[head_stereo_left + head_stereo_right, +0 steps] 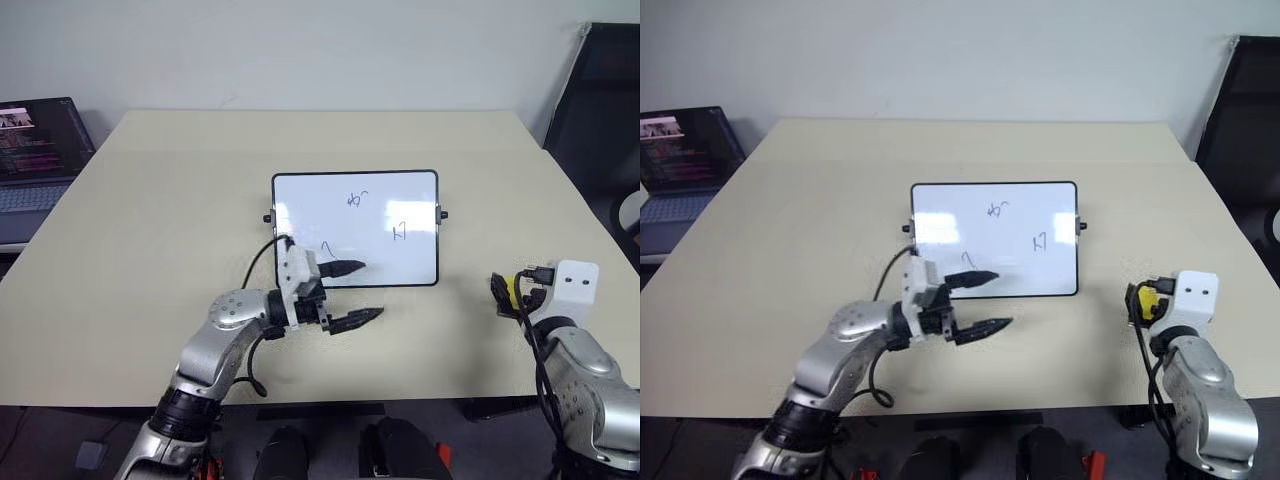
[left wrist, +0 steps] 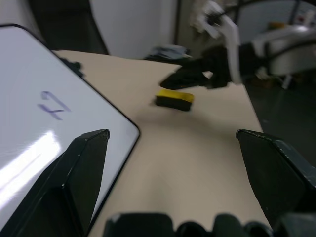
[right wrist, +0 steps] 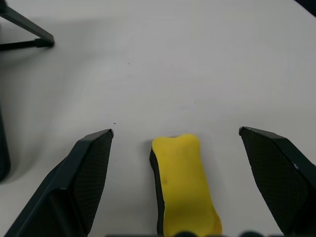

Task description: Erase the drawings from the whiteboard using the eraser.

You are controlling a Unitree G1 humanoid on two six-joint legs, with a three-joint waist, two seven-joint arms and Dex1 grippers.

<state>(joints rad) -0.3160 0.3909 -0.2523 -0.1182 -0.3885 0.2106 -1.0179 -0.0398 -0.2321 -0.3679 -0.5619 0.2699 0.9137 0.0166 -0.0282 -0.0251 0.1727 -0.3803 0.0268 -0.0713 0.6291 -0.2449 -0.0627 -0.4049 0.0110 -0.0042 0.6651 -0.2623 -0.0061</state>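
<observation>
**Status: Eraser on Desk, Both End Effectors Released**

The whiteboard (image 1: 355,228) stands upright near the centre of the beige desk (image 1: 150,260), long sides running left to right, with a small black knob at each short side. The drawings (image 1: 357,200) are three small dark marks: one at upper centre, one toward the right side of the board, and a curved stroke near the lower edge, close to the left end effector.

The left end effector (image 1: 355,292) points to the right at the lower edge of the whiteboard. Its two black fingers are spread apart and grasp nothing; the far finger overlaps the board's lower edge, the near finger is over bare desk.

The eraser (image 3: 183,183) rests on the desk, yellow face up and black felt down, well to the right of the whiteboard. The right end effector (image 3: 176,143) is positioned directly at it, fingers spread wide, one on either side of the block (a clear gap remains on both sides, so no contact is made).

A laptop (image 1: 35,150) with a lit screen sits beyond the desk's far left corner.
</observation>
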